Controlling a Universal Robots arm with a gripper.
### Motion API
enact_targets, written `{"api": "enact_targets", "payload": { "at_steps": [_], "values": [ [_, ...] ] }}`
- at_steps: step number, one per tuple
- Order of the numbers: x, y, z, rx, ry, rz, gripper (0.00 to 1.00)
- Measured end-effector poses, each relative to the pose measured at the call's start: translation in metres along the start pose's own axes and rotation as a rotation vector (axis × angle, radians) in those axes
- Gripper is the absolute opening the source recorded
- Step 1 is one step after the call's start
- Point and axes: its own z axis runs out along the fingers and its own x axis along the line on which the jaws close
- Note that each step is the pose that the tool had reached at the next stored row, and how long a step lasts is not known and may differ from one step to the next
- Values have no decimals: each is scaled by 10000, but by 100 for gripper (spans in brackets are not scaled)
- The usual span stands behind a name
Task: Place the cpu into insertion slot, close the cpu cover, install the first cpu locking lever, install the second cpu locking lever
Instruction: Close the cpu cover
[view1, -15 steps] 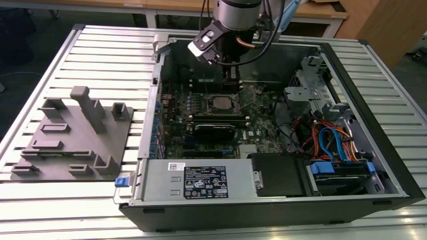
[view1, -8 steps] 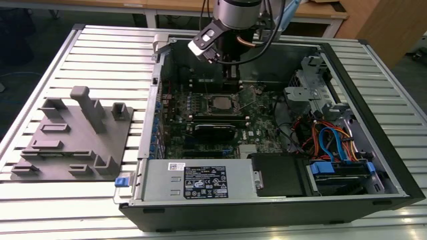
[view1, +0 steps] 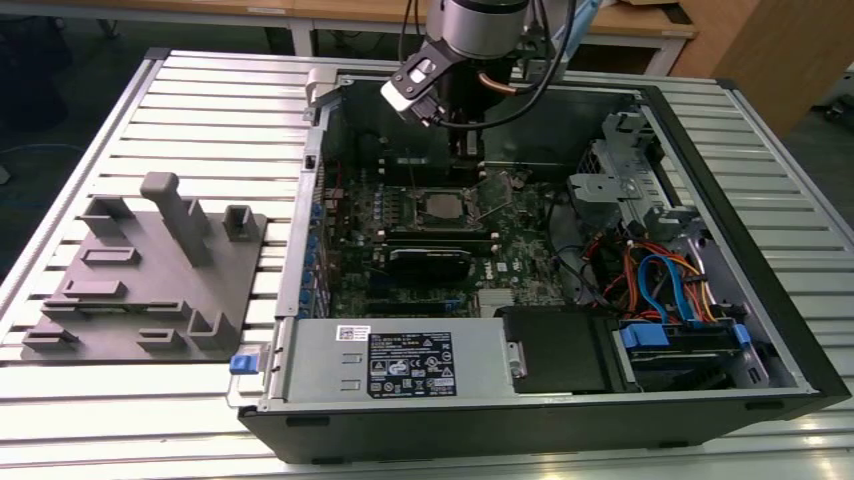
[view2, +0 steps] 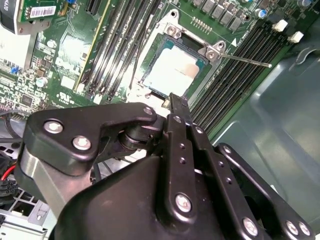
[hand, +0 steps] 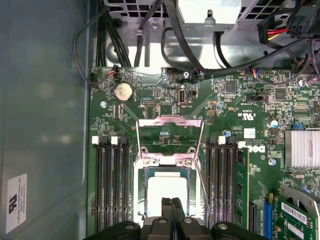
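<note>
Gripper: black linked-bar gripper, its two slim fingers pressed together with nothing seen between them; the tips hang over one edge of the cpu.
Chip: small flat square cpu with a dull silver-grey metal top, lying flat in its socket on the green motherboard; placing looks done.
Cover: thin silvery cpu cover, a frame plate with a square window, thrown back from its hinge just beside the cpu on the side away from the fingers; board shows through the window, so closing is not yet done.
Lever: thin steel-wire locking lever, running along one side of the cpu and apparently unlatched.
Flanks: long black memory slots in rows on both sides of the cpu.
Reason for pose: joined fingers probably act as one narrow pusher, fitting the tight space round the cpu.
Hidden: the fingers cover the cpu's near edge in the first wrist view; whether they touch it cannot be told. A second lever is not hidden.
</note>
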Motion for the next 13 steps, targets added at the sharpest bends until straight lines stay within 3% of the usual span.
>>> {"api": "enact_targets", "payload": {
  "at_steps": [13],
  "values": [
    [0, 33, 0, 0, 0, -1, 10]
  ]
}}
